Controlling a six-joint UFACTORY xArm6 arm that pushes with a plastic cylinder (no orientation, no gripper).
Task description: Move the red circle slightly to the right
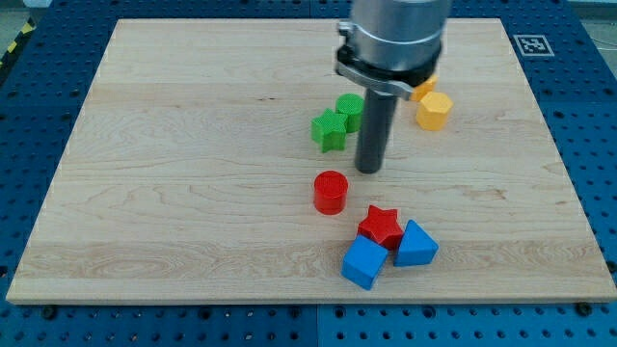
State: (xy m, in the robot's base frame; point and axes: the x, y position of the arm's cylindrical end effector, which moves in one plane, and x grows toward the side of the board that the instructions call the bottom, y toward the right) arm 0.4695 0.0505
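**Red circle and rod tip on a wooden board**

Camera view: a pale wooden board (193, 145) lies on a blue perforated table (593, 145). The red circle (330, 191) stands near the board's middle, slightly toward the view's bottom. My tip (368, 170) rests on the board just above and to the right of the red circle, apart from it; the arm carries no gripper, only this dark rod. A green star (329, 130) and a green cylinder (349, 110) sit touching, just left of the rod. A yellow hexagon (434, 110) and an orange block (424, 89), partly hidden, lie to its right. Below the red circle, a red star (381, 226), a blue cube (363, 262) and a blue triangular block (416, 245) cluster together.
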